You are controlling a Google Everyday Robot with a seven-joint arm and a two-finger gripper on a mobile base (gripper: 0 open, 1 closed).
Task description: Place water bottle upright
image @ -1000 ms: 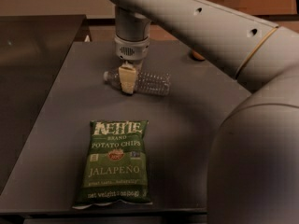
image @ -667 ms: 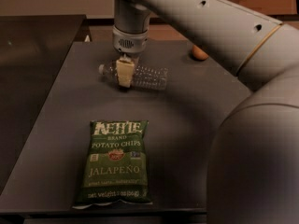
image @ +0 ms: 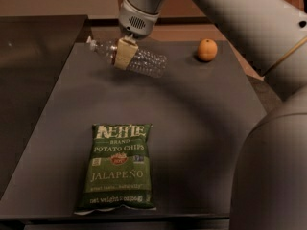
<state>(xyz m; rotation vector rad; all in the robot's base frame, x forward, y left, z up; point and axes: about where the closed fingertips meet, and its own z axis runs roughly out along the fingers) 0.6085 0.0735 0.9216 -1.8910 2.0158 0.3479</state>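
Observation:
The water bottle [image: 144, 61] is clear and ribbed, with a white cap at its left end and a dark and red band near the neck. It lies roughly level, cap to the left, lifted above the dark table [image: 192, 119] near the far edge. My gripper [image: 123, 52] reaches down from above and is shut on the bottle near its neck. One pale finger [image: 125, 53] covers the label area.
A green Kettle jalapeño chips bag [image: 117, 166] lies flat near the table's front edge. An orange [image: 207, 50] sits at the far right of the table. My arm crosses the upper right and fills the lower right corner.
The gripper has risen with the bottle in it. The bottle has left the table surface and hangs higher and farther back, still on its side.

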